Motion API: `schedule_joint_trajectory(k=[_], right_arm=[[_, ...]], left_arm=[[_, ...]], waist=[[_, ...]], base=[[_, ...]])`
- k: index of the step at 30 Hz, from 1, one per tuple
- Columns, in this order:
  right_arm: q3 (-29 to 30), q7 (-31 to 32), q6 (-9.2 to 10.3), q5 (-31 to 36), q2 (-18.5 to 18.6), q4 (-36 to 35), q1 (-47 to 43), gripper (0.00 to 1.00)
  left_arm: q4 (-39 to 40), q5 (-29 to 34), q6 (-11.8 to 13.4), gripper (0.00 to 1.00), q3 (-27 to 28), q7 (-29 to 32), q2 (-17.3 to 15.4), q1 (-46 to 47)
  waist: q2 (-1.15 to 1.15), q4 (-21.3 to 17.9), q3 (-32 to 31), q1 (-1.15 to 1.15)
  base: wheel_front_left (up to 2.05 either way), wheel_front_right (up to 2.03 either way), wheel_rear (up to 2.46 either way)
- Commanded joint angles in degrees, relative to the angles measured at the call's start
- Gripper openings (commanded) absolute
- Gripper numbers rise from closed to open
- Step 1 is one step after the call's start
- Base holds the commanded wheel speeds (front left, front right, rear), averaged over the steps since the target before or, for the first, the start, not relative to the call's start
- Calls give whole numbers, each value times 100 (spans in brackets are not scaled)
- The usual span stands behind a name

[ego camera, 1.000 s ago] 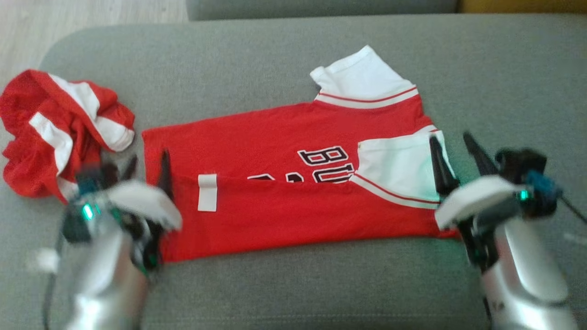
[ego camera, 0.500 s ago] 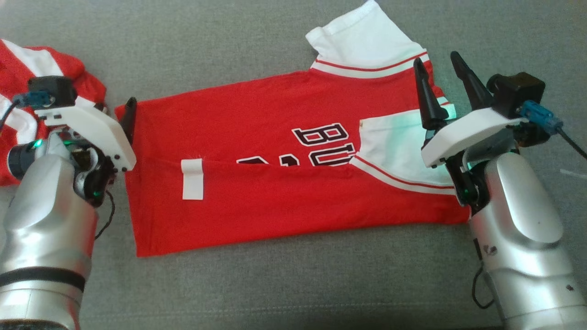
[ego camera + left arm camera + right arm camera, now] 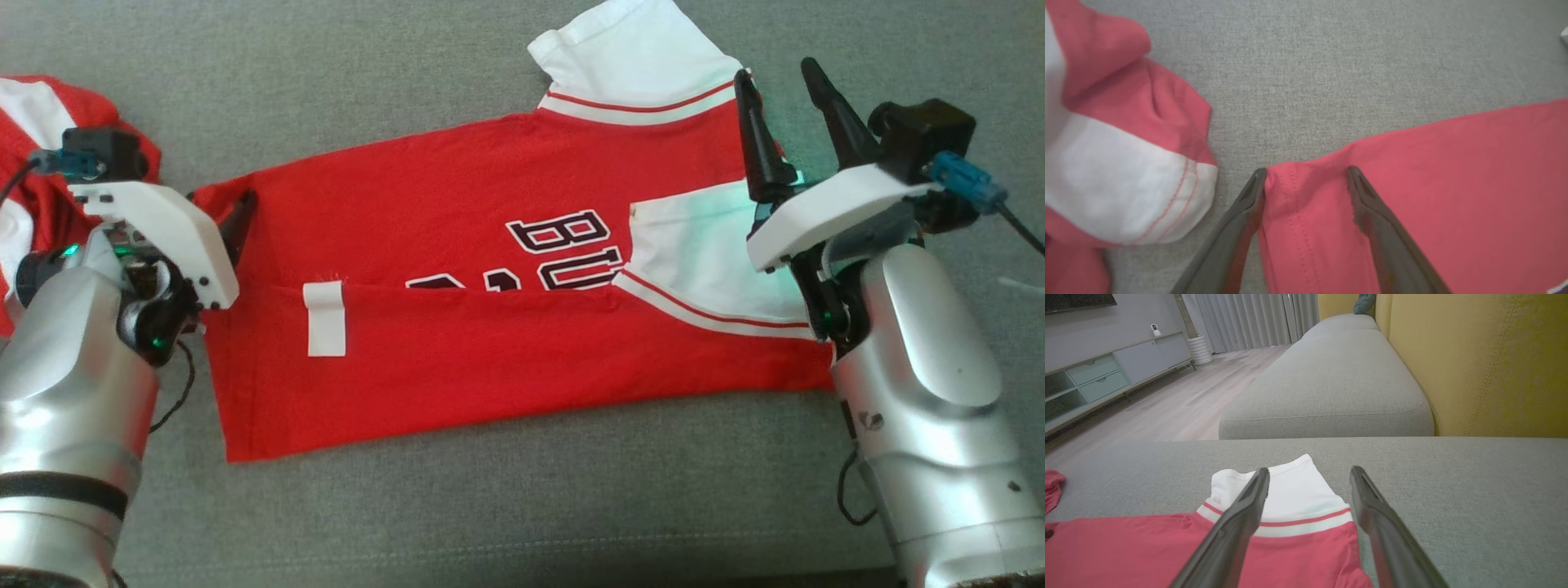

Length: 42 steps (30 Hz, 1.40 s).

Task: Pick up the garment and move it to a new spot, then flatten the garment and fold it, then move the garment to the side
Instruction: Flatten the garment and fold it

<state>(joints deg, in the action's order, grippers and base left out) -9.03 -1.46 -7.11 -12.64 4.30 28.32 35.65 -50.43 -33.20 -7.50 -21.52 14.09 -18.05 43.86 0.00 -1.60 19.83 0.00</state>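
The red garment (image 3: 490, 245) lies spread across the grey sofa cushion (image 3: 490, 523). Its near edge is folded up over the black lettering (image 3: 563, 245), and one white sleeve (image 3: 637, 57) points away. The left gripper (image 3: 1306, 175) stands wide, its fingers straddling the garment's far left hem corner. They seem to touch the cloth, though the angle leaves that unsure. The right gripper (image 3: 775, 75) is also wide, raised over the sleeve end and holding nothing. A crumpled red-and-white garment (image 3: 1106, 163) sits just beside the left gripper.
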Motion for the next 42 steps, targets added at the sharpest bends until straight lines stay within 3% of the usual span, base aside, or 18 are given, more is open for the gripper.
schedule_joint_trajectory(k=[1, 2, 3, 5, 14, 30, 39, 40, 41, 42], right_arm=[[-122, -70, -37, -58, -80, -167, 176, 100], [-122, -78, -37, -63, -82, -159, 185, 100], [-120, -84, -37, -65, -83, -151, 193, 100], [-97, -82, -37, -67, -72, -125, 220, 100], [98, 263, -37, 144, 165, 317, 893, 100], [663, 1304, -37, 1126, 642, 2247, 2544, 100], [873, 1565, -37, 1521, 686, 2949, 2974, 100], [900, 1595, -37, 1565, 691, 3030, 2998, 98], [915, 1599, -37, 1614, 691, 3093, 3017, 67], [941, 1570, -37, 1641, 684, 3135, 3036, 30]], left_arm=[[58, -62, 2, 100, 60, 45, -306, 198], [52, -104, 2, 90, 12, 51, -326, 193], [58, -146, 2, 48, -40, 49, -342, 192], [96, -235, 2, 0, -124, -12, -363, 198], [479, -454, 2, 0, -582, -571, -292, 371], [726, -713, 1, 0, -1420, -1313, 344, 996], [544, -928, 1, 0, -1754, -1540, 520, 1281], [513, -958, 1, 0, -1788, -1565, 525, 1304], [483, -989, 1, 0, -1822, -1588, 530, 1323], [454, -1022, 1, 0, -1853, -1609, 534, 1344]], waist=[[0, -15, 14, 0], [0, -20, 21, 0], [0, -20, 29, 0], [0, -4, 41, 0], [0, 386, 147, 0], [0, 1432, 743, 0], [0, 1622, 954, 0], [0, 1621, 960, 0], [0, 1617, 960, 0], [0, 1614, 961, 0]], base=[[0, 0, 0], [0, 0, 0], [0, 0, 0], [0, 0, 0], [0, 0, 0], [0, 0, 0], [0, 0, 0], [0, 0, 0], [0, 0, 0], [0, 0, 0]])
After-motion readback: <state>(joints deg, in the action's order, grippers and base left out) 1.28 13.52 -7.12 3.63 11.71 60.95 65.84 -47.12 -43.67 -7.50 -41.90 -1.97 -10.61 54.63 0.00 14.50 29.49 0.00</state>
